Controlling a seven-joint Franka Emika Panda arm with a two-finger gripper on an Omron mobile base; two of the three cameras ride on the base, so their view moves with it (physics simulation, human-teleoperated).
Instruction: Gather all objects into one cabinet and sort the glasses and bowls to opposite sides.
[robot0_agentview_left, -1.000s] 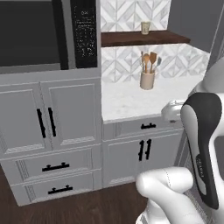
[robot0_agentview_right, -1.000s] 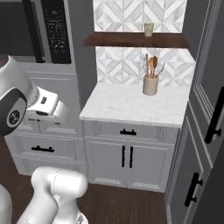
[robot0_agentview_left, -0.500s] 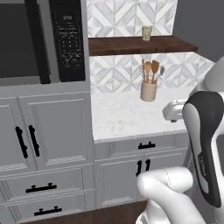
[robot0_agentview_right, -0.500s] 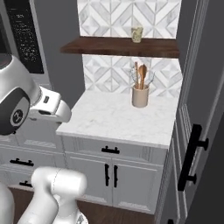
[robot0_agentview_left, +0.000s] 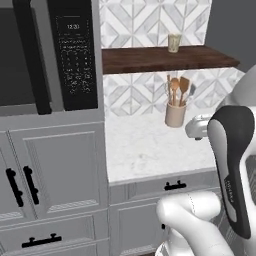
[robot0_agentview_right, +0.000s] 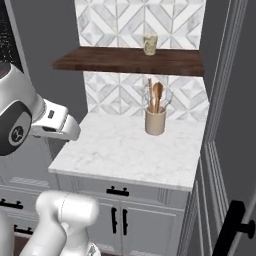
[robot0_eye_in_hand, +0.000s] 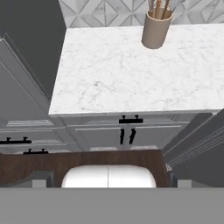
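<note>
white marble counter (robot0_agentview_right: 120, 150) sits below a dark wood shelf (robot0_agentview_right: 130, 60), patterned tile wall behind. tan utensil holder (robot0_agentview_right: 155, 120) with wooden spoons stands at the back of the counter, near the wall, toward its right side in the right base view. one small pale cup (robot0_agentview_right: 149, 44) stands upright on the wood shelf, roughly above the utensil holder; too small to tell a handle. black microwave (robot0_agentview_left: 50, 55) is built in to the left of the counter. grey panelled base cabinets (robot0_eye_in_hand: 127, 133) with black handles run under the counter. arm's hand (robot0_agentview_right: 52, 120) hangs off the counter's left front edge, over the floor side. gripper (robot0_eye_in_hand: 108, 181) jaws spread to their widest, nothing between them, touching nothing. hand view looks down on the counter front and dark wood floor (robot0_eye_in_hand: 87, 157).
</note>
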